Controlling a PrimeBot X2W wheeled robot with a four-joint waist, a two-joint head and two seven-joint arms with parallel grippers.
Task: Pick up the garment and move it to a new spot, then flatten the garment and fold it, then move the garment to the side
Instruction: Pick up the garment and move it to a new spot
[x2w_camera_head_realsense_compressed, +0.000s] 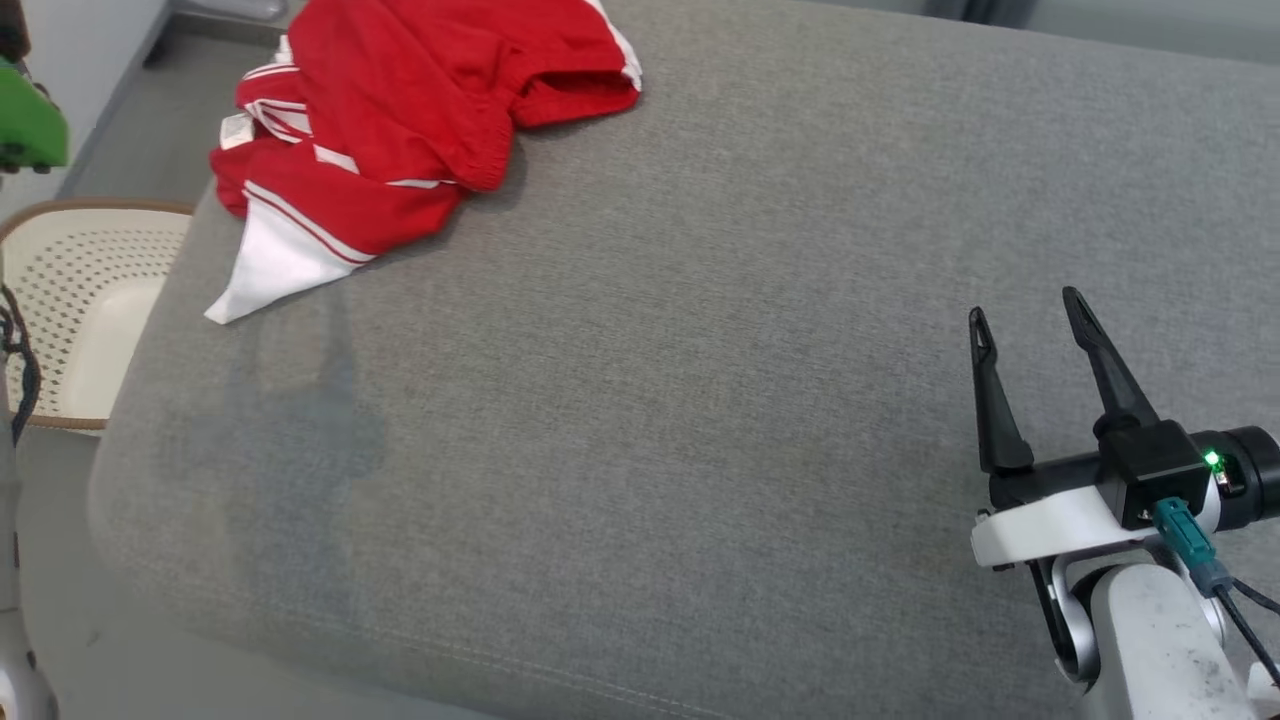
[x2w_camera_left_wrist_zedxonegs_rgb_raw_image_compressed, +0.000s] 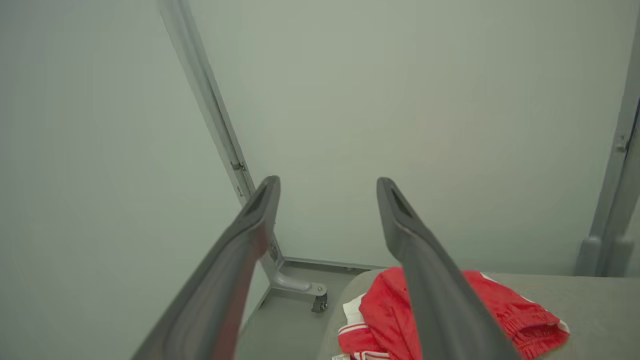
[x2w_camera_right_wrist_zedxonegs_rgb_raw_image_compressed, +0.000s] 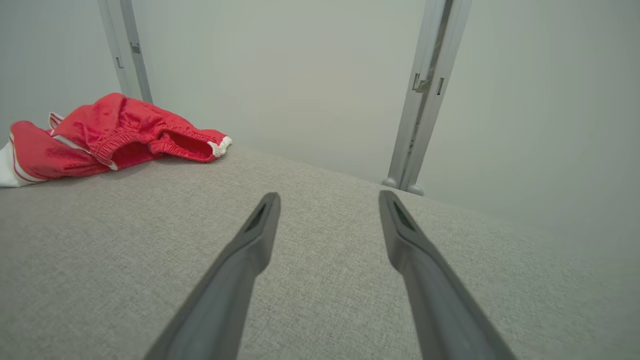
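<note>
Grey cushion (x2w_camera_head_realsense_compressed: 700, 400) holds red garment (x2w_camera_head_realsense_compressed: 400, 110), lying diagonally (white corner (x2w_camera_head_realsense_compressed: 262, 275) nearest).

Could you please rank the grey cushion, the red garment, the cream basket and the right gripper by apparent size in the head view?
1. grey cushion
2. red garment
3. cream basket and right gripper, unranked: basket cropped by the edge, gripper nearer the camera.

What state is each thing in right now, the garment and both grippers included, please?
red garment, crumpled, unfolded, lying at the far left corner of the grey surface, not held
left gripper, open, empty, clear of the garment
right gripper, open, empty, over bare grey surface, away from the garment
basket, upright beside the surface's left edge
</note>
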